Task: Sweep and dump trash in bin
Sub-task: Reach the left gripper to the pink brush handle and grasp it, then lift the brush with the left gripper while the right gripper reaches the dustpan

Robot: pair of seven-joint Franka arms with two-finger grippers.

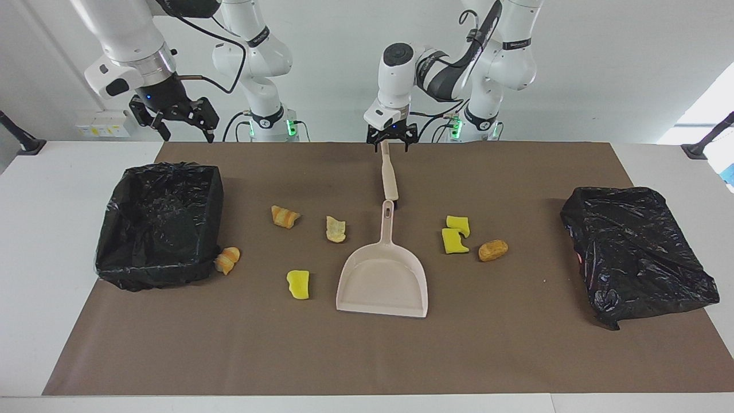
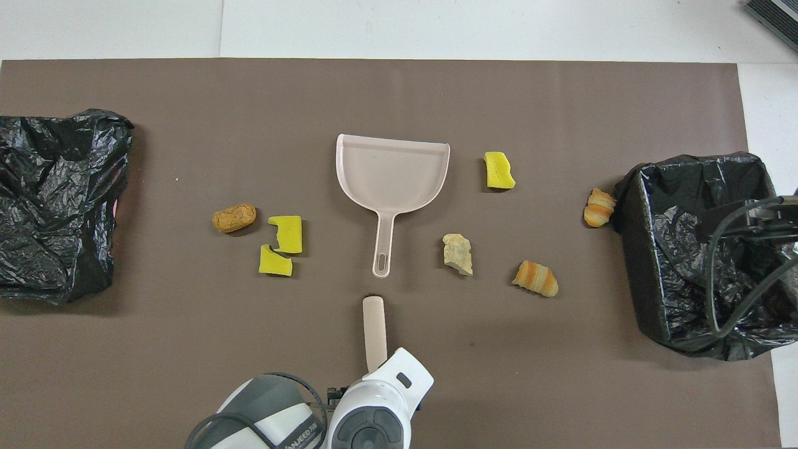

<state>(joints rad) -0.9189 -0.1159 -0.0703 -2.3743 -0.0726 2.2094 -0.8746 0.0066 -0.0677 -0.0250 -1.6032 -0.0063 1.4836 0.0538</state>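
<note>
Black fingers of the left hand (image 1: pixel 388 145) stand open over the brush handle (image 1: pixel 387 166) at the table edge by the robots. Just past the brush lies the dustpan (image 1: pixel 383 280), mid-table. 7 trash (image 1: pixel 297 284) scraps lie on the brown mat either side of the dustpan. The right hand (image 1: pixel 182 127), also open, hangs over the bin (image 1: pixel 159 225) at the right arm's end.
</note>
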